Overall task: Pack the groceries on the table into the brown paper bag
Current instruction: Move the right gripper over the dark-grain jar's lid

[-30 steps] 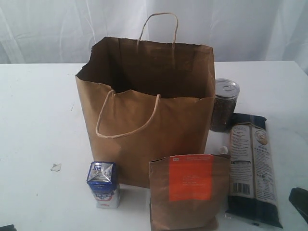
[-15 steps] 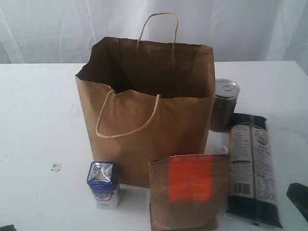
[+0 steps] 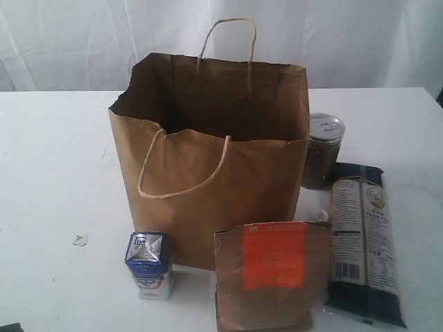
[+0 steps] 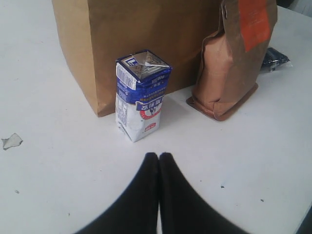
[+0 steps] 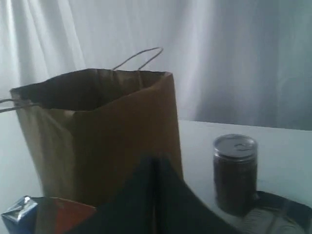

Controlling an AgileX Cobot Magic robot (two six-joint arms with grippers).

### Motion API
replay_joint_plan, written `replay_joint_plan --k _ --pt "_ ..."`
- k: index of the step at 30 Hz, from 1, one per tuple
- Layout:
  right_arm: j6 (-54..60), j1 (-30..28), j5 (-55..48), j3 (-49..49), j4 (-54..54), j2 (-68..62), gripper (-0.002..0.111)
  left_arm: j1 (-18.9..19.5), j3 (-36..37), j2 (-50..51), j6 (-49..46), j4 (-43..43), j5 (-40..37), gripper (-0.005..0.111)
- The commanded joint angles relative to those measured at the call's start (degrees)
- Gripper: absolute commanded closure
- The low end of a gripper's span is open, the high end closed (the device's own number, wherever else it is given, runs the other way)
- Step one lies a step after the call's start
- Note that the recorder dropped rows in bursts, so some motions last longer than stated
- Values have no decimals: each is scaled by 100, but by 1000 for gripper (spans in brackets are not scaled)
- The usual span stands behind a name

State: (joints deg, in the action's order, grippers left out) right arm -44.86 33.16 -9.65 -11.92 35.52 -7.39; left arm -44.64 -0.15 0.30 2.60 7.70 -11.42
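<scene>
The bag (image 3: 180, 200) stands upright near the middle of the table (image 3: 48, 173) with its mouth spread open, likely so things can be lowered in from above. It is creased kraft paper with a ragged rim at one corner. One twisted paper handle droops down the front wall and the other stands up at the back. Its inside is dark, and I cannot tell what it holds.

The groceries in view are gathered at its front and right side, within reach of both arms. The carton (image 3: 149, 265), a small blue-white box with a folded gable top, stands just before the bag's front left corner. The pouch (image 3: 270, 277), a soft brown paper sack with an orange label, stands in front of the bag. The tin (image 3: 322, 152), a dark cylinder with a shiny pull-tab lid, stands beside the bag's right wall. The packet (image 3: 363, 242), long, glossy and dark blue, lies flat on the table near the tin.

The left gripper (image 4: 159, 156) hangs low over the table facing the carton, its black tapered fingers pressed together on nothing. The right gripper (image 5: 155, 161) faces the bag and the tin, closed too and empty.
</scene>
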Motion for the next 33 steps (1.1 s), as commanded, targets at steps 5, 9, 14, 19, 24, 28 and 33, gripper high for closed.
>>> replay_joint_plan --k 5,9,14,19,24,28,33 --pt "-32 -23 -1164 -1413 586 -1463 108 -1 15 -30 -11 53 -28 107" --pt "-456 -23 -1276 -2123 1452 -2472 96 -1 15 -30 -11 53 -28 107" --pt "-549 -23 -1263 -2428 1924 -3471 46 -1 15 -30 -11 53 -28 107" --pt "-482 -23 -1499 -2443 4143 -4725 25 -1 15 -30 -11 53 -28 107" --pt "-186 -68 -720 -2547 4680 -5382 25 -1 15 -30 -11 53 -28 107" --pt "-305 -533 -831 -2555 4680 -5726 25 -1 15 -30 -11 53 -28 107" --pt "-1674 -1345 -270 -2725 4130 -6026 25 -1 15 -30 -11 53 -28 107"
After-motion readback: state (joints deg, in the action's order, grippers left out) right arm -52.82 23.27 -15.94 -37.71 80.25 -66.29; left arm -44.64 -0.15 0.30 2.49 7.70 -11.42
